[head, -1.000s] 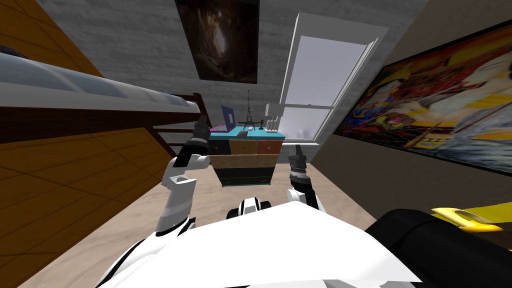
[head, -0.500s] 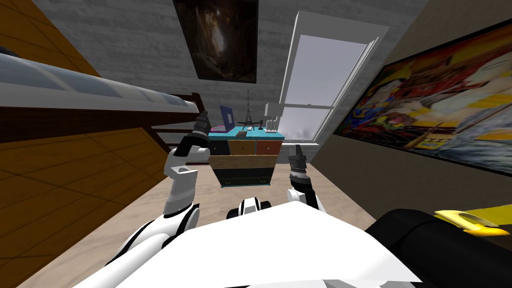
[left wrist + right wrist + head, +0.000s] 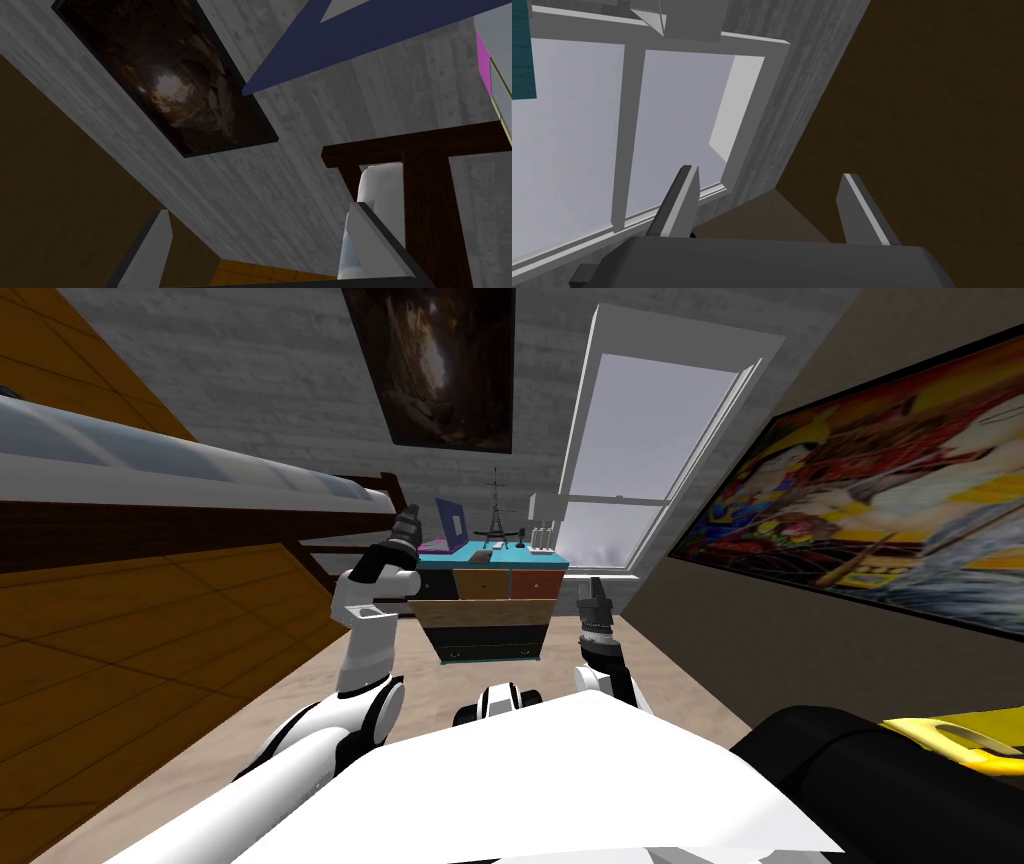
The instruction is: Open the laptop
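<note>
Laptop: one, lid raised, on dresser top, at its 9 o'clock end
Dresser: one, drawers shut, contents unseen
Left gripper: fingers spread, at laptop's 9 o'clock
Right gripper: fingers spread, at dresser's 3 o'clock

The left arm rises from the lower left of the head view, bends at a white elbow left of centre, and its dark wrist angles up and right. The left gripper points upward just left of centre, its two fingers standing wide apart with nothing between them. The right arm stands short and nearly upright right of centre. The right gripper points up, its blades likewise spread and empty.
</note>
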